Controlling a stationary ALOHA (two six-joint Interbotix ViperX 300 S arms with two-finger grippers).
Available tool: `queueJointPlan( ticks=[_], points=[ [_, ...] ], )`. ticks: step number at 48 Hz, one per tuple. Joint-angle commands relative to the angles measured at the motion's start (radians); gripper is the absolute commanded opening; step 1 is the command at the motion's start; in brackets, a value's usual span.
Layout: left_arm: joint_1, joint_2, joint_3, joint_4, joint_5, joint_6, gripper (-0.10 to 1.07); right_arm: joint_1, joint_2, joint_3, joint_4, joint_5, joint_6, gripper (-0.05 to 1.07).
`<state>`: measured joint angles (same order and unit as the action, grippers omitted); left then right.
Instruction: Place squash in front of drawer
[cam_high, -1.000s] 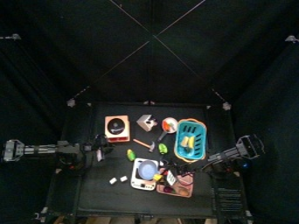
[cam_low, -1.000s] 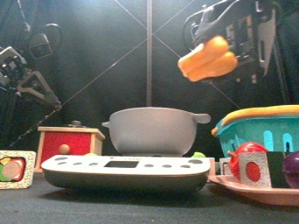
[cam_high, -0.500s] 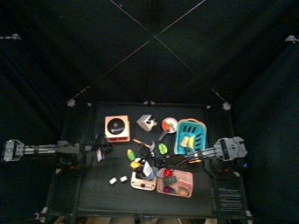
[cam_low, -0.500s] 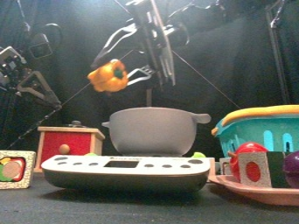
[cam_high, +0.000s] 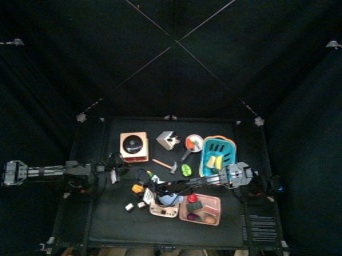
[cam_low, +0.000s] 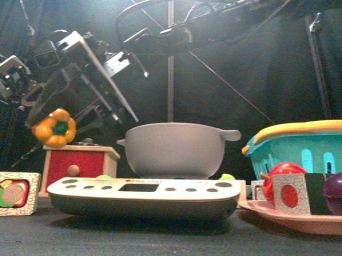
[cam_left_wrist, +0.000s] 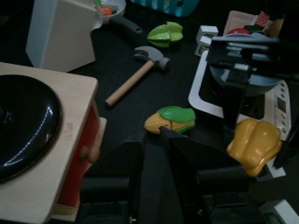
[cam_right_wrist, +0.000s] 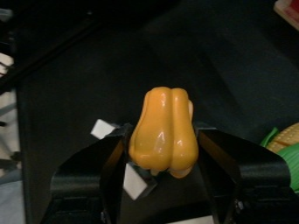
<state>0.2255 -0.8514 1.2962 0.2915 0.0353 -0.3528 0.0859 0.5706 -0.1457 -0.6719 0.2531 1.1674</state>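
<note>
squash: The yellow-orange squash (cam_right_wrist: 163, 129) is up in the air, not on the worktop. In the front view the squash (cam_low: 54, 127) hangs just above the red wooden drawer box (cam_low: 79, 165).
right gripper: The right gripper (cam_right_wrist: 163, 153) holds the squash, with one black jaw on each side of it. Its arm reaches across the middle from the right side.
drawer box: It is a wooden box with a red front and a black round top (cam_left_wrist: 21, 109). It stands on the left part of the worktop (cam_high: 107, 215).
left gripper: The left gripper (cam_left_wrist: 172, 166) sits low near the drawer box. I cannot tell how its jaws stand.
green and yellow toy: A small green and yellow toy (cam_left_wrist: 176, 119) lies on the worktop, near the left gripper.
hammer: A toy hammer (cam_left_wrist: 136, 72) with a wooden handle lies past the green and yellow toy.
pot: A grey pot (cam_low: 175, 148) sits on a toy cooktop (cam_low: 144, 195) in the middle.
basket: A blue-green basket (cam_low: 297, 158) stands on the right, with a pink tray (cam_low: 294, 217) in front of it.
</note>
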Motion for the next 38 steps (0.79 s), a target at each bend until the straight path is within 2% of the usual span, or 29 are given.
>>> queueJointPlan(
  ticks=[1,10,22,32,38],
  points=[
    [0.003,0.002,-0.014,0.002,-0.011,0.0,0.66,-0.002,0.006,-0.092,-0.008,0.051,-0.002,0.78],
    [0.003,0.002,-0.012,0.002,-0.011,0.0,0.66,0.0,0.058,-0.17,-0.017,0.166,-0.003,0.83],
    [0.002,0.002,-0.012,0.0,-0.011,0.0,0.66,0.003,0.112,-0.242,-0.028,0.259,0.006,0.97],
    [-0.002,0.002,-0.017,0.002,-0.011,0.003,0.66,0.025,0.117,-0.301,-0.031,0.342,0.006,0.99],
    [-0.003,0.002,-0.015,0.002,-0.012,0.003,0.66,0.04,0.114,-0.344,-0.038,0.434,0.005,0.99]
  ],
)
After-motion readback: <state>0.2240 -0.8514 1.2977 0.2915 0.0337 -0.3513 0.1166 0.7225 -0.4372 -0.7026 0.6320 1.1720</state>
